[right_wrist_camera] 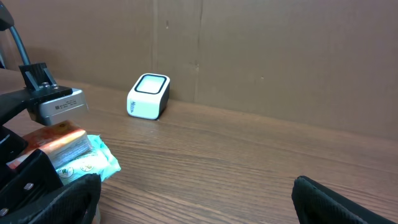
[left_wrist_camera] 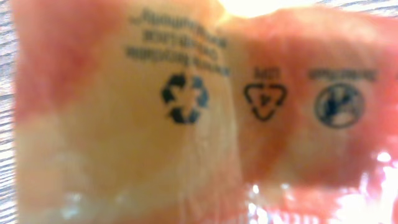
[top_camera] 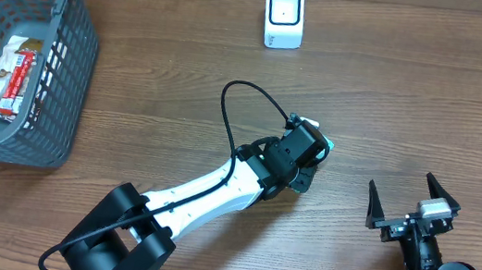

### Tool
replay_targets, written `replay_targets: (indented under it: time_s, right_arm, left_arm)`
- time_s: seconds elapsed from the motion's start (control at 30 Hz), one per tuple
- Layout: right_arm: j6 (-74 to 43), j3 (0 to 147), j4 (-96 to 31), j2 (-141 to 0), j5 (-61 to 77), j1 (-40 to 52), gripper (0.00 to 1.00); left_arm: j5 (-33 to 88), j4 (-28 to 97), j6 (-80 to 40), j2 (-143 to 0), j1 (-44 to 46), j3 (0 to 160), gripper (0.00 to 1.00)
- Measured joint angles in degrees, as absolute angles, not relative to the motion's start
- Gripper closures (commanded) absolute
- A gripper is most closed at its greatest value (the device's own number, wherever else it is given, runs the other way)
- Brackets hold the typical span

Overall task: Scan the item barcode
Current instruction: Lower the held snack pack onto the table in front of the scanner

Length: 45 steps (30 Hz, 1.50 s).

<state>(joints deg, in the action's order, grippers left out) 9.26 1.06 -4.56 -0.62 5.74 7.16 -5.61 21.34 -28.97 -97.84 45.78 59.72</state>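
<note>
Right tool [top_camera: 401, 182]: nearest the robot's base at the bench's [top_camera: 184, 72] near right; both dark fingers spread wide, with nothing between them and bare wood under them.
Left arm [top_camera: 206, 191]: white, reaching on a slant from the near left edge toward the middle of the bench; a black cable [top_camera: 231, 106] loops up beside it.
Left tool [top_camera: 305, 155]: at mid-bench, left of and beyond the right tool; its fingers are closed on the orange packet [right_wrist_camera: 73, 149].
Orange packet: caught in the left tool at the centre of the bench. From the right wrist it shows a shiny orange face and a crumpled teal edge sticking out toward the right. Whether that edge touches the wood cannot be told.
Left wrist view: the packet fills the whole frame, blurred, orange and pale yellow. It carries a dark recycling symbol, a triangle mark and a round mark. No barcode can be made out on this face.
Basket [top_camera: 70, 85]: grey mesh, at the left edge of the bench, well apart from both tools.
Red-and-white snack bag [top_camera: 10, 81]: lying inside the basket on its floor.
Scanner [top_camera: 284, 18]: small white box with a pale, dark-rimmed window, standing near the far edge, well beyond the packet and apart from it.
Cardboard wall [right_wrist_camera: 280, 62]: brown, rising just behind the scanner.
</note>
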Motion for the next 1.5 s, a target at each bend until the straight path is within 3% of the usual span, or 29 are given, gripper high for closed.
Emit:
replay_targets:
  time_s: [0.13, 0.33, 0.67, 1.1, 1.5]
  right_arm:
    - [9.26, 1.06, -4.56, -0.64, 5.74, 7.16, 0.0]
    - [9.26, 1.06, -4.58, -0.62, 5.72, 7.16, 0.0]
    - [9.23, 1.06, -4.56, -0.62, 5.74, 7.16, 0.0]
    - [9.26, 1.06, -4.56, -0.62, 5.74, 7.16, 0.0]
    - [9.26, 1.06, -4.58, -0.62, 5.74, 7.16, 0.0]
  left_arm:
    - [-5.43, 21.32, -28.88, -97.95, 45.78, 59.72, 0.35]
    - [-4.58, 21.26, -28.6, -98.17, 45.78, 59.72, 0.0]
    - [-4.12, 22.02, -28.77, -96.44, 45.78, 59.77, 0.0]
    - [-6.98, 24.45, -26.74, -80.86, 45.6, 63.4, 0.0]
    - [-0.69, 31.55, -25.58, -82.81, 37.21, 63.42, 0.47]
